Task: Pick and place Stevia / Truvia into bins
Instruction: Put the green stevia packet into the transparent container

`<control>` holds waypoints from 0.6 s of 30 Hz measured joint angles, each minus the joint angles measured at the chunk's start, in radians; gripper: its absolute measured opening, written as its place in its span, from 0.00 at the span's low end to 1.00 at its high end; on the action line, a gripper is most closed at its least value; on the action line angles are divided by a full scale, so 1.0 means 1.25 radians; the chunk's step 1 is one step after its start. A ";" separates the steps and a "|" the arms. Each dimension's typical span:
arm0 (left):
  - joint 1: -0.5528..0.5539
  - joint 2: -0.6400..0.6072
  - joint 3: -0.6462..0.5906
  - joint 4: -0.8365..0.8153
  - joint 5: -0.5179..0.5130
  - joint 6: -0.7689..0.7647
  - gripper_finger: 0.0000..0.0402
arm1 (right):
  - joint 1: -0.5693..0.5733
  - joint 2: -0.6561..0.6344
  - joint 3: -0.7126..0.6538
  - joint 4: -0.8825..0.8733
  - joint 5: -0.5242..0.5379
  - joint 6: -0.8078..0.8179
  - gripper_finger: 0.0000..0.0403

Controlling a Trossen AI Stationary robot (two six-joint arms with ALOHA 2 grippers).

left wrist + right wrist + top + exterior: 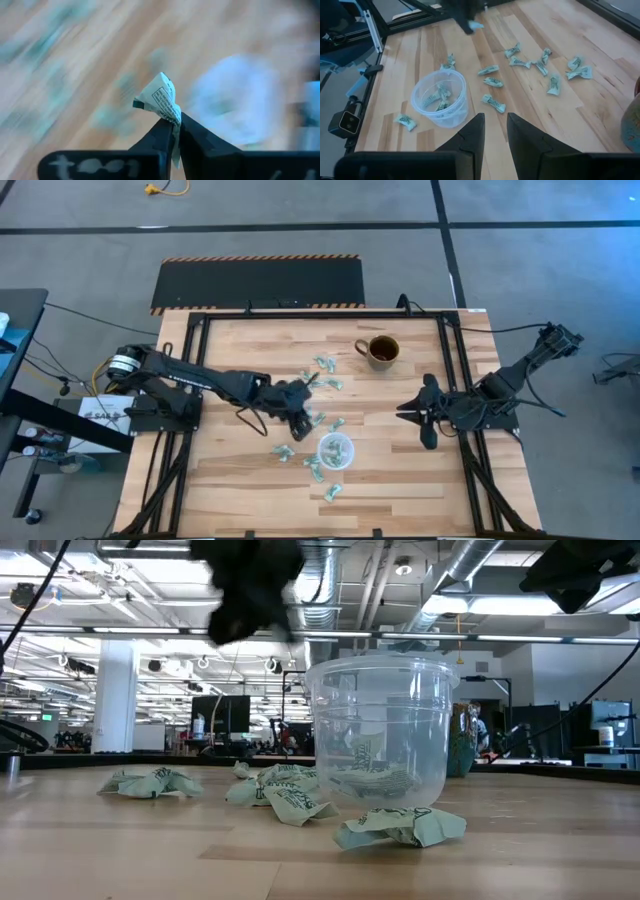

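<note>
The left tool was closed on one crumpled Stevia sachet, the paper pinched between the two dark fingertips and sticking up past them. Seen from above, this tool hung over the middle of the wooden desk, just beside the clear plastic cup and a little further back from the desk's front edge. The level view showed the tool raised well clear of the desk surface.

The cup stood upright on the desk and already held a few sachets. More loose sachets lay scattered on the wood around it: some near the cup's base, others spread toward the brown mug at the back of the desk.

The right tool waited over the right side of the desk, well apart from the cup, its two fingers standing slightly apart with nothing between them
</note>
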 joint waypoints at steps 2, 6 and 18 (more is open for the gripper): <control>-0.008 -0.001 0.030 0.082 0.013 0.059 0.03 | 0.000 0.000 0.000 0.000 0.000 0.000 0.18; -0.027 0.015 0.069 0.142 0.015 0.153 0.03 | 0.000 0.000 0.000 0.000 0.000 0.000 0.18; -0.077 0.148 0.143 0.187 0.083 0.278 0.03 | -0.001 0.000 0.000 0.004 0.002 0.002 0.18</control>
